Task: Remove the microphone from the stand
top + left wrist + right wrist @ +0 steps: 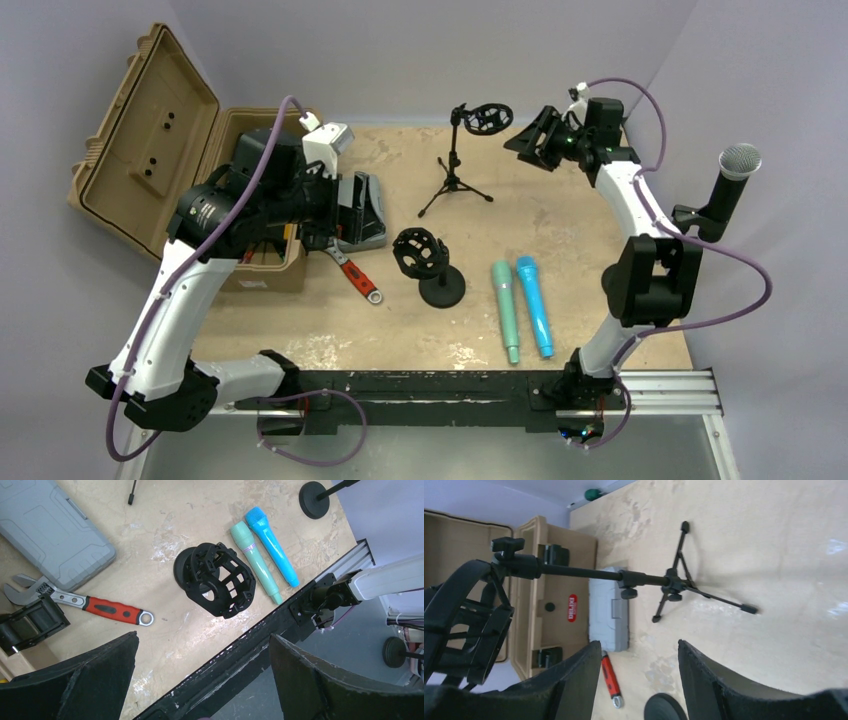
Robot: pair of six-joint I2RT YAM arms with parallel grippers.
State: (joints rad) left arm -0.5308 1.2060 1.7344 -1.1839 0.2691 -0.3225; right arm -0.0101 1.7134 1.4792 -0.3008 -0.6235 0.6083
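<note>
A black microphone with a silver mesh head (738, 165) sits tilted in a black stand clip (700, 218) at the far right, beside the right arm. My right gripper (530, 140) is open and empty at the back, next to the empty shock mount (487, 118) of a tripod stand (455, 180); the right wrist view shows that stand (644, 578) and mount (464, 625) beyond my open gripper (639, 647). My left gripper (318, 235) hangs open and empty above the table's left side (202, 637). The clipped microphone shows in neither wrist view.
A green microphone (505, 310) and a blue one (533, 305) lie side by side near the front. A round-base stand with an empty shock mount (425, 262) stands mid-table. A red-handled wrench (355, 275), a grey tool case (362, 210) and an open tan case (150, 130) are left.
</note>
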